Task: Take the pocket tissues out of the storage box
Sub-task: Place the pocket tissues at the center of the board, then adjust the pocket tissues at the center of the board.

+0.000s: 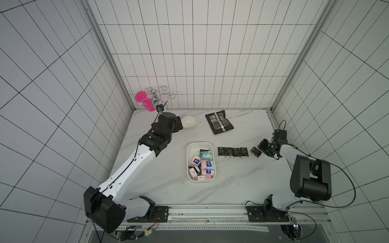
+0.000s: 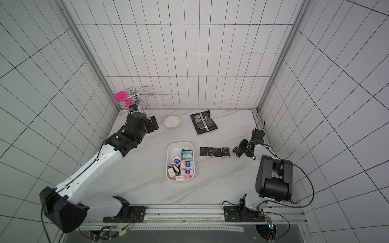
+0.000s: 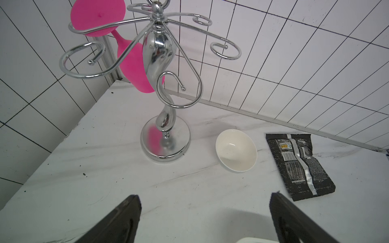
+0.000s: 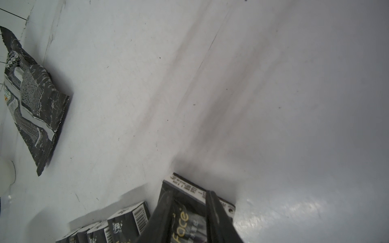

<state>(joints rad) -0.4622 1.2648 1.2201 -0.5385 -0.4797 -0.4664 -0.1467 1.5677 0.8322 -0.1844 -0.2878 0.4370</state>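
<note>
Progress partial: four black tissue packets (image 1: pixel 233 152) lie in a row on the table (image 1: pixel 231 185) beside the box (image 1: pixel 190 147), right gripper (image 2: pixel 238 149) clamped on a fifth packet (image 4: pixel 185 216) near the row's end, left gripper (image 3: pixel 205 197) spread wide and empty, pile of packets (image 1: pixel 207 165) not yet taken from the box

The back wall (image 1: pixel 193 63) fills the upper middle of both top views, faced in white rectangular tiles (image 1: pixel 231 40) with thin dark joints. The same tiling covers the left-hand wall (image 1: pixel 42 105) and the right-hand wall (image 1: pixel 347 94) at the frame's edges. Grey metal posts (image 1: pixel 106 52) run down the two rear corners to the bench (image 1: pixel 231 189) — a white slab with faint grey marble veins and a few dark specks. Along its near edge, at the bottom of the frame, lies a metal rail (image 1: pixel 210 213) with a perforated strip (image 1: pixel 200 228) below it. The light is even and cool — shadows on the bench are soft.
</note>
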